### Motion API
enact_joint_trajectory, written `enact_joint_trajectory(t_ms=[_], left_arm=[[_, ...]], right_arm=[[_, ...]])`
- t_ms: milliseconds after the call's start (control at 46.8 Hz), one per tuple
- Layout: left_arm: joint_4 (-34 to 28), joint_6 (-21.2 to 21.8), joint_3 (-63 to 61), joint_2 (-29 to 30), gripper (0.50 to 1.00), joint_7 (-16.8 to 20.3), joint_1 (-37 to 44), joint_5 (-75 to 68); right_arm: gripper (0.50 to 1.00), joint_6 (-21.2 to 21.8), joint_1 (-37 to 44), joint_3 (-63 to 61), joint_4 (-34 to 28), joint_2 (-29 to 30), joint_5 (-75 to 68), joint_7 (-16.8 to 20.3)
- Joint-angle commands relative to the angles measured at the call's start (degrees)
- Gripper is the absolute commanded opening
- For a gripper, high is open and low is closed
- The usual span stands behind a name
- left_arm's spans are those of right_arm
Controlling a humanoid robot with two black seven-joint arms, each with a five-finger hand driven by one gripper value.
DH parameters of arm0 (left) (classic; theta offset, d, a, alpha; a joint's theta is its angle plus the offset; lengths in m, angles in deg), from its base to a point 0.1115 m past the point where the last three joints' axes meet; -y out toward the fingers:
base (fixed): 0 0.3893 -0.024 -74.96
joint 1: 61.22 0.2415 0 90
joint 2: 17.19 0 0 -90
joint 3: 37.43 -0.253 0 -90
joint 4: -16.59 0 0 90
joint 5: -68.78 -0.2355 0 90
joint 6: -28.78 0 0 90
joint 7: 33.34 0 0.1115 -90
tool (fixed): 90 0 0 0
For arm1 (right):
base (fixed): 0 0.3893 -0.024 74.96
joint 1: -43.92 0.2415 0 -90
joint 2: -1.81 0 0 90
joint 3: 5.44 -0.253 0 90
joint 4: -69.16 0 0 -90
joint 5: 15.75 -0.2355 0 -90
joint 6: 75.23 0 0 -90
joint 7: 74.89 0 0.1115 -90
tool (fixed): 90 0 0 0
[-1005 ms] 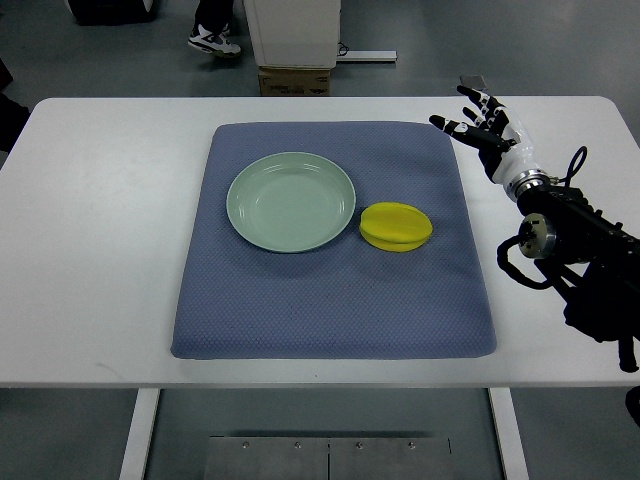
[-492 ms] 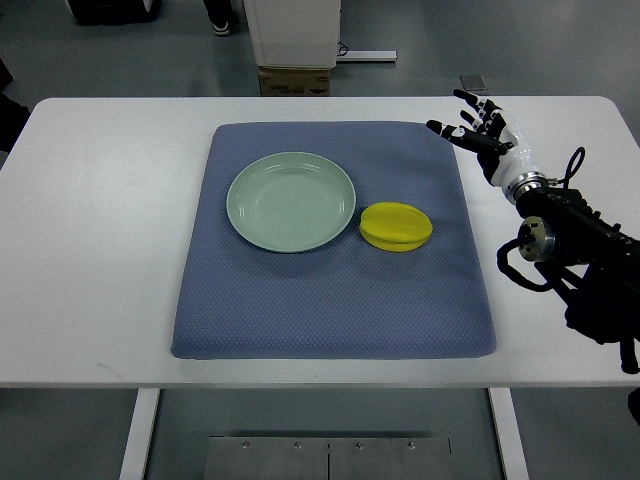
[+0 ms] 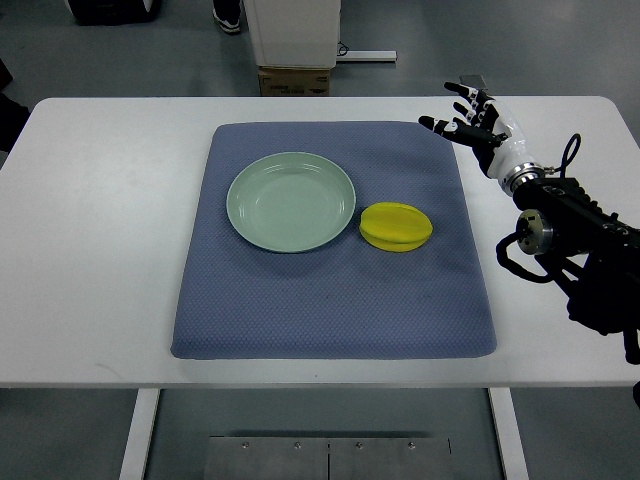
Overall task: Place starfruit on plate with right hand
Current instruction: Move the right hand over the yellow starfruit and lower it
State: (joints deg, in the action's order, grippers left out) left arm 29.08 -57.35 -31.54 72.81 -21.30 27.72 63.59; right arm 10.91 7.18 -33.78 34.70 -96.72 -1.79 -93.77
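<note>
- Black cabling and links of the right arm ran off the picture's right edge, so its upper part was cut off.
- Yellow starfruit (image 3: 396,226) lay on the blue mat (image 3: 330,300), just right of the plate (image 3: 291,201), well apart from the right hand (image 3: 477,124).
- Fingers (image 3: 452,128) were spread, holding nothing.
- Round plate looked smooth pale green; mat was finely textured.

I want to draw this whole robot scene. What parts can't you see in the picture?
Top view only:
- Left arm: not in view at all.
- Right arm beyond the white and black right hand: cut off by the right edge.
- Underside of the yellow ridged starfruit: hidden by the fruit itself.
- Person at the top: cut off by the top edge.
</note>
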Motion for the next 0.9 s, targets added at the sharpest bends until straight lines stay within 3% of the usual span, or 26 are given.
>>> enact_joint_trajectory(t_ms=[0,556,877], left_arm=[[-0.01,0.0,0.0,0.0,1.0,0.0,0.0,0.0],[-0.01,0.0,0.0,0.0,1.0,0.0,0.0,0.0],[-0.01,0.0,0.0,0.0,1.0,0.0,0.0,0.0]], right_arm=[[1.0,-0.01,0.71,2.32,0.0,-0.26,0.1,-0.09],[1.0,0.43,5.71,14.27,-2.73,-2.37,6.07,-0.27],[1.0,1.31,9.67,21.74,-9.14,-6.59,6.96,-0.27]])
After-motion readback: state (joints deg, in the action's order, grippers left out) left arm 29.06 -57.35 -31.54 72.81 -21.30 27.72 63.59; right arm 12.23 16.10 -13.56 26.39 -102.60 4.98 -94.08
